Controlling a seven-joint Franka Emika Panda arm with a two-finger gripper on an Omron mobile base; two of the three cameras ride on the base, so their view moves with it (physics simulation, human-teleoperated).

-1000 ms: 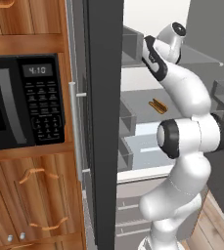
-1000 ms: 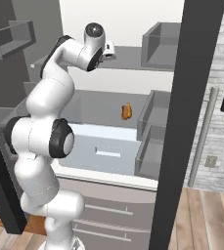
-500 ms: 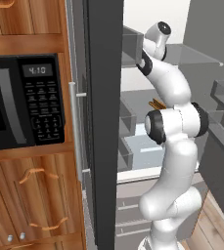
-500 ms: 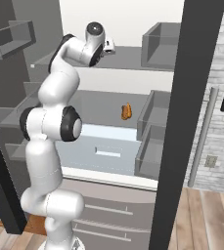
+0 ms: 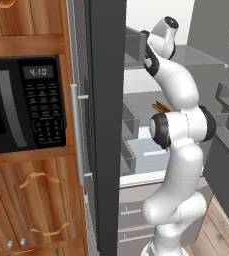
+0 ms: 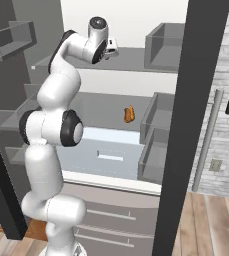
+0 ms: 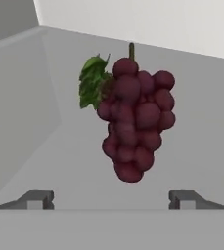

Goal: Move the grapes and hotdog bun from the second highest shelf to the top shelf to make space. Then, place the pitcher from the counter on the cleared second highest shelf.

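The grapes [image 7: 133, 122], a dark red-purple cluster with a green leaf, rest on the grey top shelf [image 7: 50, 146] just ahead of my gripper [image 7: 111, 200]. Its fingertips [image 7: 35, 199] stand far apart with nothing between them, so it is open. From the base the hand sits high at the top shelf [image 6: 136, 60], gripper [image 6: 111, 47] pointing into the fridge. The hotdog bun [image 6: 129, 114] lies on the second highest shelf [image 6: 101, 107] below, also seen as the bun [image 5: 160, 106] behind my arm. The pitcher and the counter are out of view.
Open fridge with grey door bins [image 6: 158, 117] to the right and another in front of the top shelf. A pale drawer [image 6: 111, 150] sits below the shelves. The dark fridge door [image 5: 106, 125], a microwave [image 5: 21, 105] and wooden cabinets stand on the left.
The gripper has gone from shut to open and the grapes now lie free on the top shelf. The arm has straightened upward, with its elbow drawn closer in.
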